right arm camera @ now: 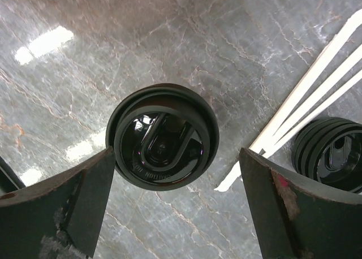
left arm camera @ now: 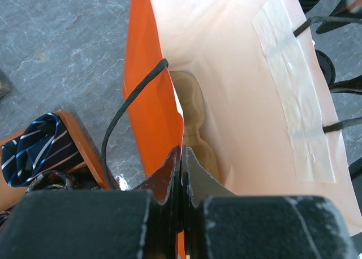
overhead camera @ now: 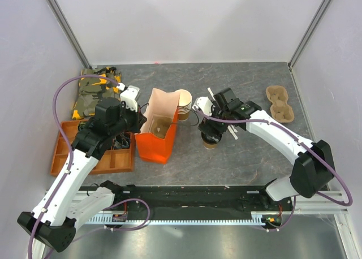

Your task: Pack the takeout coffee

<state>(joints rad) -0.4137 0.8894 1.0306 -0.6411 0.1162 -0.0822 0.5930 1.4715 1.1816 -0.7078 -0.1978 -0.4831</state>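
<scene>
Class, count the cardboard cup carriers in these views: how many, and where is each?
2. One cup carrier lies on the table at the far right; the second cup carrier sits at the bottom of the orange bag. More could be hidden behind the bag.

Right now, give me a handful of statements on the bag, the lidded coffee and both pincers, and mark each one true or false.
1. The left pincer is shut on the rim of the orange bag. True.
2. The right pincer is clamped on the takeout coffee. False: its jaws stand wide open either side of it.
3. The takeout coffee sits inside the bag. False: it stands on the table, to the right of the bag.
4. A cardboard cup carrier lies in the bottom of the bag. True.
5. The bag lies flat on its side. False: it stands upright with its mouth open.
</scene>
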